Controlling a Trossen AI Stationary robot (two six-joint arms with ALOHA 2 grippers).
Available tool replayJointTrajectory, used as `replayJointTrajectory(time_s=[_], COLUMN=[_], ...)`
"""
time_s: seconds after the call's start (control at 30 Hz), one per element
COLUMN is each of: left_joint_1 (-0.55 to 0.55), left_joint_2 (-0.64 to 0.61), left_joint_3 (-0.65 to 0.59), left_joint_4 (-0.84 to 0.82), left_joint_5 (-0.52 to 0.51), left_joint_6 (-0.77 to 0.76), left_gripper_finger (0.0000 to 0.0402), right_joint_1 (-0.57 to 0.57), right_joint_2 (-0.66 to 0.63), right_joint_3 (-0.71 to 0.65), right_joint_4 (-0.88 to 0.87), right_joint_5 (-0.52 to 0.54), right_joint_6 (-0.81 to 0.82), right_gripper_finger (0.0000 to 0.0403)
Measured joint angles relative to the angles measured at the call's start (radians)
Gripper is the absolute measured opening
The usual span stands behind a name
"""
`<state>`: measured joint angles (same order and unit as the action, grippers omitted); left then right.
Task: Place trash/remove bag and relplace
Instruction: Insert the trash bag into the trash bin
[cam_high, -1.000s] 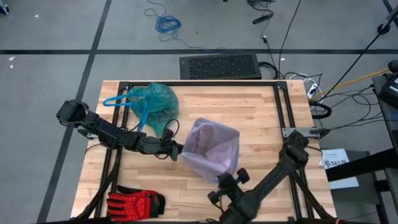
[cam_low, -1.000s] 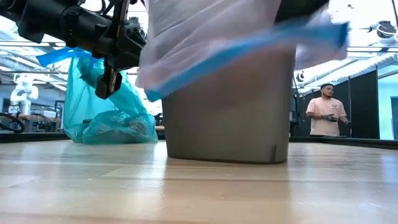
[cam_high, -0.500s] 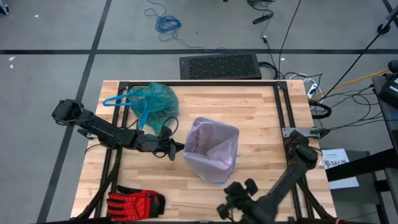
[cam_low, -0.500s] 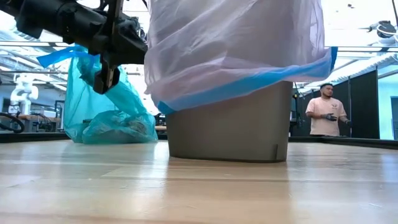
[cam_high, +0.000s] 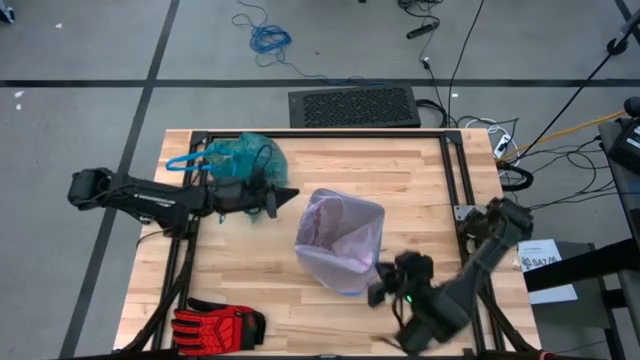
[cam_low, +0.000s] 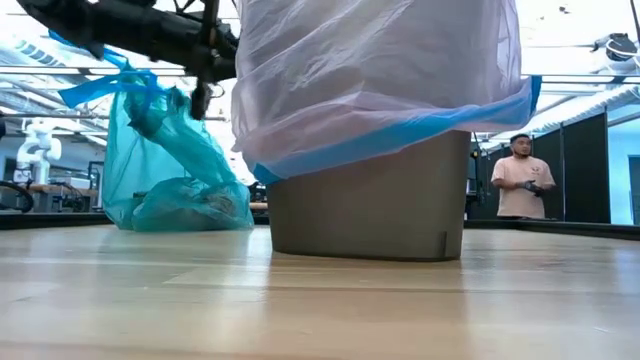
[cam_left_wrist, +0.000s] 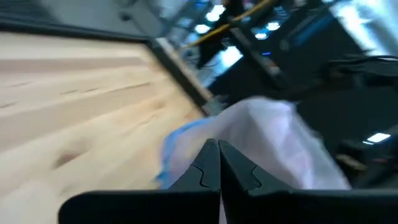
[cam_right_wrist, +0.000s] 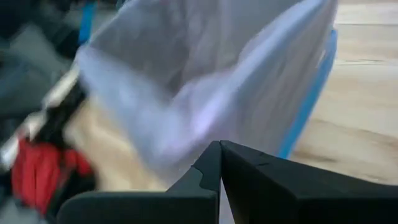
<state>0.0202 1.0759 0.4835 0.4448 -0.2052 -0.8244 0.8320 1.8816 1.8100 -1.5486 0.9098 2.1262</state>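
Standing mid-table: grey bin (cam_low: 370, 205), lilac liner (cam_high: 340, 240) draped over rim, blue hem hanging uneven. Teal-green bag (cam_high: 245, 160), tied and full, sits just behind left gripper (cam_high: 285, 196), fingers pressed together, empty. Right gripper (cam_high: 378, 293), fingers together, empty, hovers just beside liner's near corner. Risk, I reckon: loose liner slipping off rim if either arm brushes it. No loose trash visible.

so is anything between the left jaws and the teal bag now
Nothing visible. The left gripper, jaws shut and empty, hangs just beside the teal bag at the table's far left, with no object between them. The lilac-lined bin stands on its other side.
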Motion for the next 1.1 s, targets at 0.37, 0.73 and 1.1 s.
replayJointTrajectory(time_s=[0.37,0.73,1.1], left_joint_1=[0.148,0.15,0.152], left_joint_2=[0.269,0.528,0.628], left_joint_3=[-0.001,0.0,0.0], left_joint_4=[0.405,0.599,0.595], left_joint_5=[0.295,0.36,0.396], left_joint_6=[-0.04,-0.133,-0.182], left_gripper_finger=[0.0,0.0,0.0], right_joint_1=[-0.113,-0.167,-0.209], right_joint_2=[-0.121,-0.143,-0.151], right_joint_3=[-0.213,-0.422,-0.523], right_joint_4=[-0.021,0.143,0.432], right_joint_5=[0.056,0.071,-0.043], right_joint_6=[0.071,0.033,-0.13], right_gripper_finger=[0.0,0.0,0.0])
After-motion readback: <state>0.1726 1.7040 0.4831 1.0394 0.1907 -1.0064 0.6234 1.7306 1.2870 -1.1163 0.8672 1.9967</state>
